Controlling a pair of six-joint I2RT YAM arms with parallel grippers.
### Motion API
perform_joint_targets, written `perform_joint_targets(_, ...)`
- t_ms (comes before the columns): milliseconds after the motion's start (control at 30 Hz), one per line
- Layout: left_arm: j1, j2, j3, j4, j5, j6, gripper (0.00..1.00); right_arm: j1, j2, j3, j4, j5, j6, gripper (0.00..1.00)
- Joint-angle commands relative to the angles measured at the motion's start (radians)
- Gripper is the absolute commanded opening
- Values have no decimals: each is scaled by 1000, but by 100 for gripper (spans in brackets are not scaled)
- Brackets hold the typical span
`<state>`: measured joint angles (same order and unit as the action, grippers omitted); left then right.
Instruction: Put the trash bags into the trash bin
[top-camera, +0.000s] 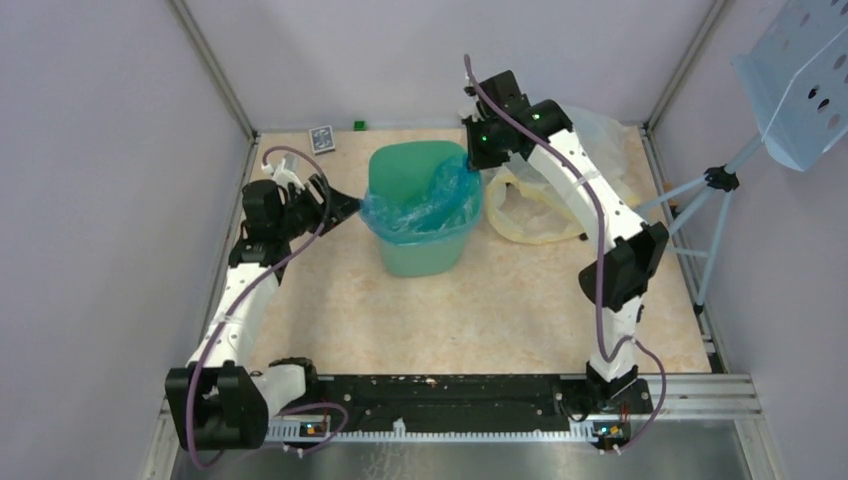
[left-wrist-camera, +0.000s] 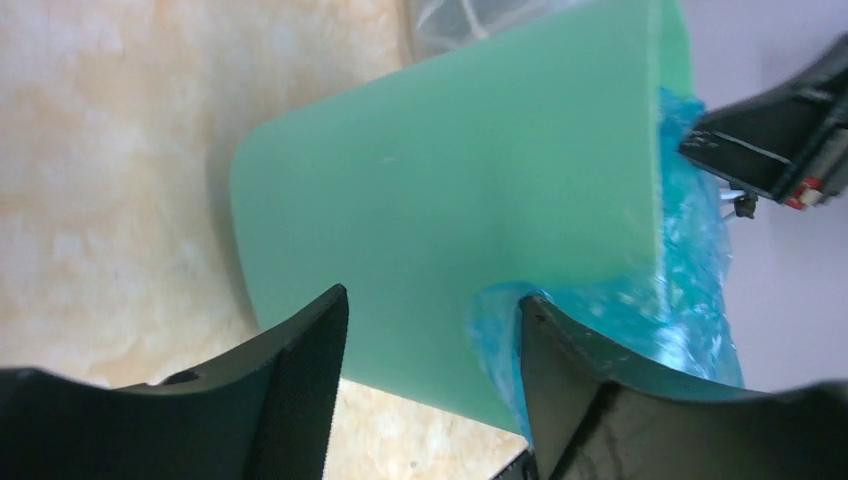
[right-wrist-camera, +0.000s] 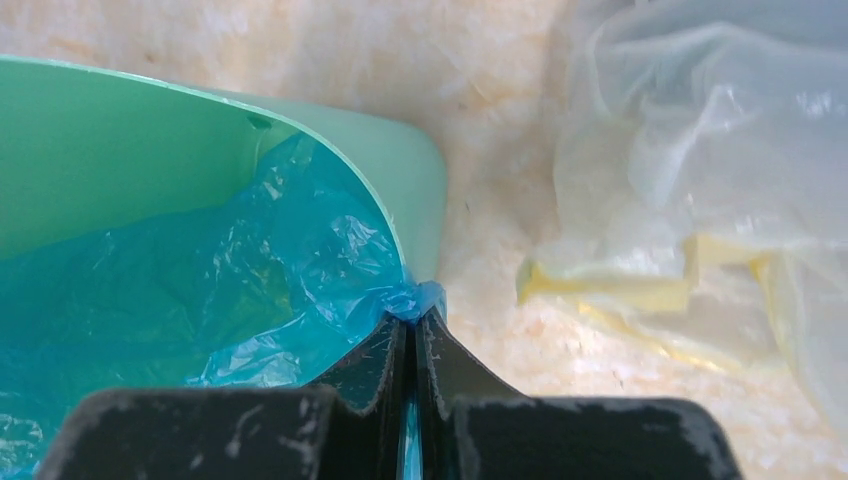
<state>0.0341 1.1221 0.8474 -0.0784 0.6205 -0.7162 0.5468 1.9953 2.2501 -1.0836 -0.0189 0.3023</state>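
The mint-green trash bin (top-camera: 425, 250) stands upright mid-table. The translucent blue trash bag (top-camera: 420, 205) sits inside it, with its edge folded over the front and side rims. My left gripper (top-camera: 350, 207) is open at the bin's left rim. In the left wrist view its jaws (left-wrist-camera: 432, 305) are both outside the bin's wall (left-wrist-camera: 450, 200), and the blue bag's hem (left-wrist-camera: 690, 300) lies against the right finger. My right gripper (top-camera: 470, 165) is at the bin's right rim. In the right wrist view it (right-wrist-camera: 412, 320) is shut on a bunched bit of the blue bag (right-wrist-camera: 250, 270) at the bin's rim (right-wrist-camera: 120, 150).
A larger clear yellowish plastic bag (top-camera: 545, 205) lies right of the bin, under my right arm, and also shows in the right wrist view (right-wrist-camera: 700, 200). A pale-blue perforated panel (top-camera: 800, 80) on a tripod (top-camera: 715, 200) stands at the right wall. A small card box (top-camera: 322, 138) and a green cube (top-camera: 358, 125) lie at the back.
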Motion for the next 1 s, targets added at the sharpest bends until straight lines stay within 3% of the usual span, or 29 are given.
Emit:
perform_joint_targets(0,2,-115,-41,-187,-26,44,71,0,-192,-126,-14,43,-22,0)
perform_joint_targets(133,1,-237,-81,-279,-8,43,74,-1,-271,-235,-3,-28,-72,0)
perform_joint_targets(367,1,-380,-18,-433,-7,117,87,-3,-258,-175,-117,-172,-248,0)
perform_joint_targets(567,1,-378,150,-631,-177,203,98,-16,-260,-179,-86,-167,-257,0)
perform_joint_targets(700,1,-374,93,-674,-87,196,99,-25,-242,-169,-55,-157,-236,1)
perform_joint_targets(833,1,-407,34,-696,-29,218,99,-24,-231,-160,-33,-168,-240,16)
perform_joint_targets(967,-5,-420,118,-656,25,262,98,-25,-229,-135,-22,-187,-245,34)
